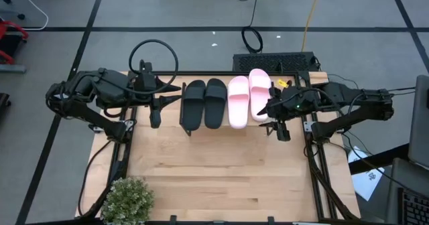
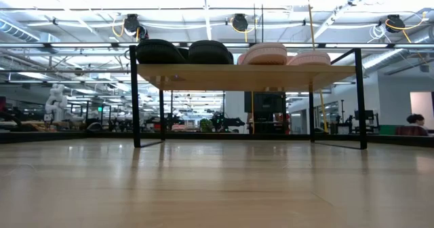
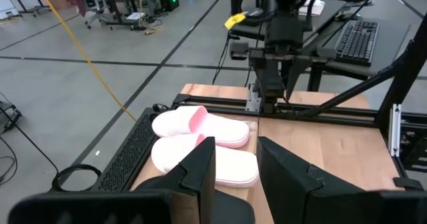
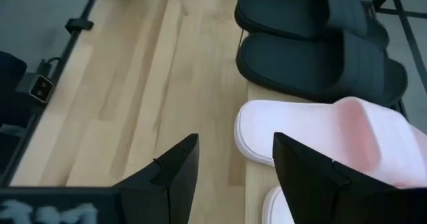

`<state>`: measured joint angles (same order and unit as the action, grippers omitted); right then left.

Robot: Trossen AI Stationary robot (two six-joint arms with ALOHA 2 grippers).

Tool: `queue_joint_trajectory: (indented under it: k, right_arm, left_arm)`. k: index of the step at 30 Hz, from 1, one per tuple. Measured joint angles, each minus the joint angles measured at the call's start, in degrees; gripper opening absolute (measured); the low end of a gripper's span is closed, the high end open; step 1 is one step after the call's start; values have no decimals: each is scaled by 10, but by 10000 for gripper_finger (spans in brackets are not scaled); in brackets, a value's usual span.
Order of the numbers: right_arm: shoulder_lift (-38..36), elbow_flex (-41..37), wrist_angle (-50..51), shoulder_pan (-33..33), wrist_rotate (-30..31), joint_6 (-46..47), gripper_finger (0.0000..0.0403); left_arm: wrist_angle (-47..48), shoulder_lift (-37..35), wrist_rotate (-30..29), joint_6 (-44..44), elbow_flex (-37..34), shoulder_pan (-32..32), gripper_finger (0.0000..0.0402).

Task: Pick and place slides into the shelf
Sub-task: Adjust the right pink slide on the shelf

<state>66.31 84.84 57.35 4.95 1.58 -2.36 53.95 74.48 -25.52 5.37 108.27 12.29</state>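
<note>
- Light butcher-block wooden table [image 1: 221, 178], smooth and bare in front; a bushy green plant [image 1: 127, 199] sits at its near left corner.
- Left gripper [image 1: 155, 118] and right gripper [image 1: 280, 130] hover at the rack's ends, fingers spread, empty.
- Low plank-topped shelf [image 2: 247, 77] carries matte black slides [image 1: 204, 103] beside pale pink slides [image 1: 249, 96].
- Beyond: grey taped floor [image 1: 87, 11].

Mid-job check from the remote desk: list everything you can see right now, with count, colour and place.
matte black slides: two, black, side by side on the shelf top, left half.
pale pink slides: two, pink, on the shelf top, right half; the right one sits farther back.
low wooden-top shelf with black metal legs: one, light wood, at the table's far edge.
potted green plant: one, green, table's near left corner.
light wooden table: one.
left gripper: black, left of the shelf, jaws parted, empty.
right gripper: black, right of the shelf, jaws parted, empty.
</note>
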Motion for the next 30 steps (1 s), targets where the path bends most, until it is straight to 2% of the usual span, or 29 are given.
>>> queue_joint_trajectory:
  k: [2,5,10,11,18,30]
  right_arm:
    - [0,-18,-18,0,11,-5,181]
    - [1,-45,-41,0,67,-17,181]
    - [0,-74,-32,-5,254,-40,180]
    - [0,-76,-26,-9,275,-41,180]
    - [17,-93,20,-52,289,-32,180]
    - [44,-136,-3,-113,300,-73,180]
  left_arm:
    - [0,0,0,0,0,0,113]
    - [0,0,0,1,0,0,113]
    - [0,0,0,1,0,0,113]
    - [0,0,0,1,0,0,113]
    - [0,0,0,1,0,0,113]
    - [3,1,0,0,0,0,113]
